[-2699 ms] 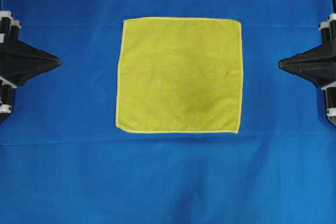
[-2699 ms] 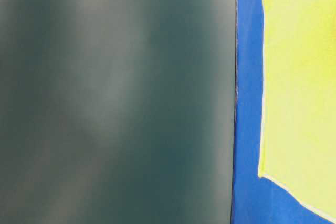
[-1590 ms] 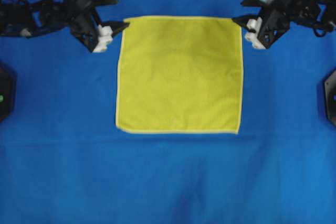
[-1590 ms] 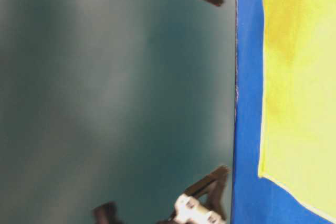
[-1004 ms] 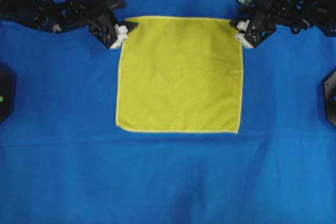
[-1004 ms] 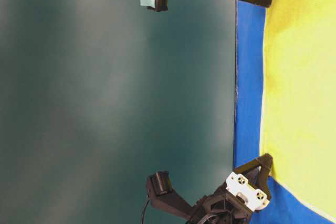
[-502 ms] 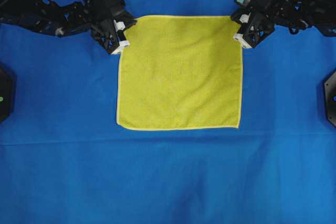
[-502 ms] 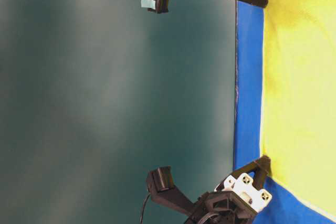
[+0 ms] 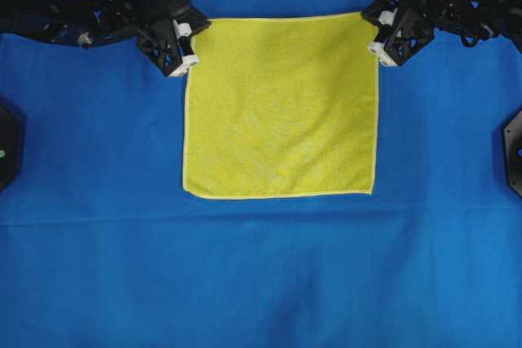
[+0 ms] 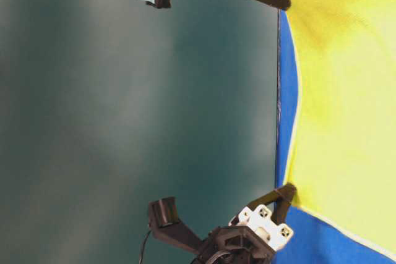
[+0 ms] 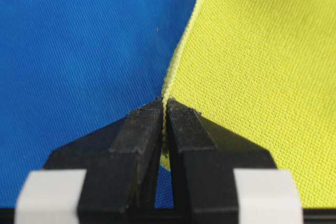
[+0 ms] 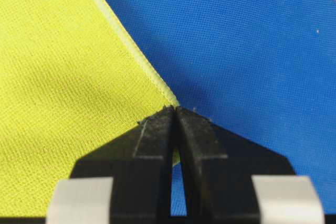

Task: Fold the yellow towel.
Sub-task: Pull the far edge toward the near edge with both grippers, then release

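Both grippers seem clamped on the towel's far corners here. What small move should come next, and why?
Probably lift both corners together and carry them toward the near hem. The left gripper and right gripper are each shut on a far corner of the yellow towel, which otherwise lies flat and unfolded.

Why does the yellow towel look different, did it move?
Yes. The yellow towel has its top edge pulled toward the frame's top over the blue cloth; its bottom edge crept up too.
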Robot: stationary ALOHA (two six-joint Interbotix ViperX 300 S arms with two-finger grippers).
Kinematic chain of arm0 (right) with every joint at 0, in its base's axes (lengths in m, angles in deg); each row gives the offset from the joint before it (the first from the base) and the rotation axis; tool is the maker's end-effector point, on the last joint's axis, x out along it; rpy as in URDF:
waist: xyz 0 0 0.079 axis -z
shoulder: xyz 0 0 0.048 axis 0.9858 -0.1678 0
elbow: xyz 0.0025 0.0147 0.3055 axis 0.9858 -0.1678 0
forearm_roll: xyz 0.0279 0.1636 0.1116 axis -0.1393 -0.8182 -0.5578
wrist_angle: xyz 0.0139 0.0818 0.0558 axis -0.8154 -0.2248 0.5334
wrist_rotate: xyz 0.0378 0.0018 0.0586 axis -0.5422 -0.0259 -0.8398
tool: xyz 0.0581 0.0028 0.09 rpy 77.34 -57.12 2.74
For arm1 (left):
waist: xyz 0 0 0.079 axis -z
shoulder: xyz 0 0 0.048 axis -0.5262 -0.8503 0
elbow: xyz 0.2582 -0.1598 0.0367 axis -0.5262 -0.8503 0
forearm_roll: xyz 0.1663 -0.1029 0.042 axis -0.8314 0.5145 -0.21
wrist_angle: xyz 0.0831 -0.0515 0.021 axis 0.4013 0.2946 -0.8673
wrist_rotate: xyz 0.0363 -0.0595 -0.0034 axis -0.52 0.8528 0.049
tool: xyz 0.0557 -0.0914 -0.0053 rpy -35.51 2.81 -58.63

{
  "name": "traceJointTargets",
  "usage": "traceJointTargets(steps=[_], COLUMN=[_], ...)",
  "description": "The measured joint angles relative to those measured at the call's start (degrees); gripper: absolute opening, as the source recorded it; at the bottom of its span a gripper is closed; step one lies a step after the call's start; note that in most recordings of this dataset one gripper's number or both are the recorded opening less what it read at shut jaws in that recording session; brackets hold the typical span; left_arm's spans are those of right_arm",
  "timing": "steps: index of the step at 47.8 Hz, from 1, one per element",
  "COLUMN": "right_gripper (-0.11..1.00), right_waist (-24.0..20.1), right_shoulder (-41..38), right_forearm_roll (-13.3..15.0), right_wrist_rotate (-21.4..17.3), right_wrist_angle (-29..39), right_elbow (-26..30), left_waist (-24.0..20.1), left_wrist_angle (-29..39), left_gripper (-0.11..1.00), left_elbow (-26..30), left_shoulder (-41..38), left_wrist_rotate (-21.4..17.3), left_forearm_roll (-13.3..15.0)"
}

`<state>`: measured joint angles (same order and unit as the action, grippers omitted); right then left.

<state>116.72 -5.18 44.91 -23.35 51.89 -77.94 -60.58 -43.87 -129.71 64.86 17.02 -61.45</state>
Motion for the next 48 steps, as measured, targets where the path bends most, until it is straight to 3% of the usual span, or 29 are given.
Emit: traceJointTargets(steps=[13, 22, 32, 48], right_gripper=[0.02, 0.02, 0.02, 0.02], right_waist=[-0.7, -6.24, -15.38, -27.33], right_shoulder=[0.97, 5.89, 11.34, 13.45], right_forearm_roll=[-0.18, -1.49, -2.81, -3.25], right_wrist_rotate=[-0.53, -1.67, -5.1, -13.45], right_wrist_angle=[0.62, 1.93, 2.2, 4.75], right_elbow=[-0.44, -2.64, -6.15, -8.53], left_waist=[1.32, 7.47, 16.26, 28.21], left_wrist_angle=[0.97, 4.31, 7.65, 8.88], left_gripper=[0.01, 0.01, 0.01, 0.01], left_elbow=[-1.67, -4.66, -7.56, -8.0], left_shoulder=[1.76, 6.86, 11.34, 11.51], left_wrist_rotate=[1.49, 1.49, 2.02, 8.88], left_forearm_roll=[0.0, 0.09, 0.09, 0.18])
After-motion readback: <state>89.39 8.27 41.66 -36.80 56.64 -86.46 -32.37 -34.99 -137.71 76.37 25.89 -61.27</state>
